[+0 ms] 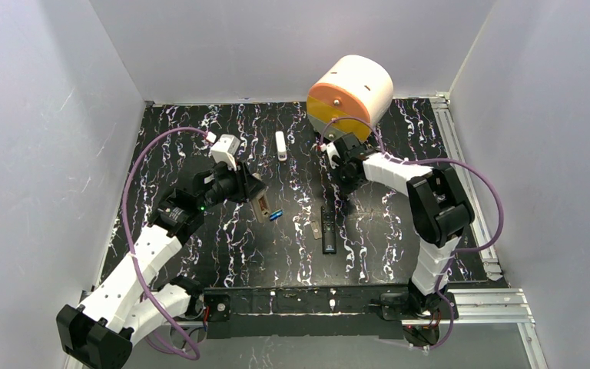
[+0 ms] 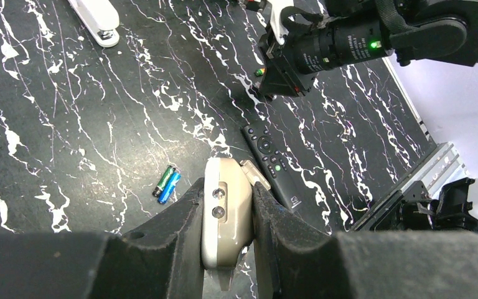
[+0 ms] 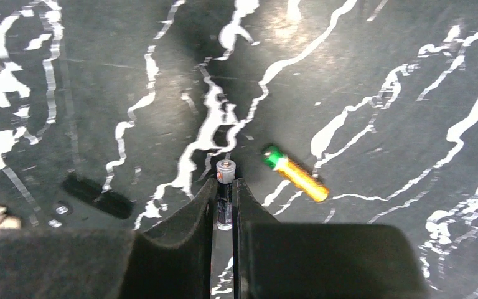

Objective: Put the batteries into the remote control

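Right now the left tool is squeezed tight on the remote control, tan back showing, left of the worktop's middle. The right tool, farther back, pinches one thin battery. It should come over slowly, lined up straight with the slot.

Top view: the left arm is at lower left and the right arm at right. Each has white link shells alternating with black joint housings, and a purple cable runs along each arm in a wide loop. A green indicator light shows near the left wrist. In the wrist views, your left fingers and right fingers are matte black, wedge-shaped and grainy.
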Action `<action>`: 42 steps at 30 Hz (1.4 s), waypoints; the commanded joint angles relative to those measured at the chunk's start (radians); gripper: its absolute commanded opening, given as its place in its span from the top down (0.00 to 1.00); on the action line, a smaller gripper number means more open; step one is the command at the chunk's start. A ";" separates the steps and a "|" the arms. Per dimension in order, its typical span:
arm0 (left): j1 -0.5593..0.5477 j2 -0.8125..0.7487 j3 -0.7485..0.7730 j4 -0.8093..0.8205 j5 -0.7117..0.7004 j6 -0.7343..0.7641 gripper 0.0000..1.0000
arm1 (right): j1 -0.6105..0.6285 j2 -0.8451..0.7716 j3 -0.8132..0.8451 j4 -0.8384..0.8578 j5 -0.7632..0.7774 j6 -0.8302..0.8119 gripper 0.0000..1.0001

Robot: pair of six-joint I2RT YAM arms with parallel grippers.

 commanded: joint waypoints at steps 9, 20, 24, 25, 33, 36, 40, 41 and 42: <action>-0.003 0.093 -0.012 0.138 0.157 -0.185 1.00 | -0.008 -0.384 -0.077 0.193 -0.273 0.274 0.82; 0.044 0.310 0.086 0.267 0.459 -0.450 1.00 | 0.043 -0.687 -0.281 0.569 -0.452 0.654 0.81; 0.046 0.350 0.104 0.286 0.474 -0.545 1.00 | 0.118 -0.734 -0.296 0.596 -0.414 0.685 0.80; 0.046 0.354 0.104 0.288 0.473 -0.561 1.00 | 0.143 -0.739 -0.295 0.594 -0.400 0.677 0.80; 0.051 0.344 0.101 0.260 0.458 -0.631 1.00 | 0.282 -0.743 -0.286 0.568 -0.306 0.634 0.79; 0.057 0.345 0.097 0.255 0.468 -0.649 1.00 | 0.320 -0.721 -0.250 0.512 -0.274 0.567 0.79; 0.072 0.345 0.102 0.256 0.494 -0.656 1.00 | 0.334 -0.699 -0.203 0.450 -0.242 0.477 0.79; 0.075 0.345 0.104 0.256 0.499 -0.658 1.00 | 0.334 -0.694 -0.198 0.447 -0.241 0.466 0.79; 0.077 0.345 0.104 0.258 0.505 -0.661 1.00 | 0.337 -0.689 -0.197 0.447 -0.241 0.462 0.79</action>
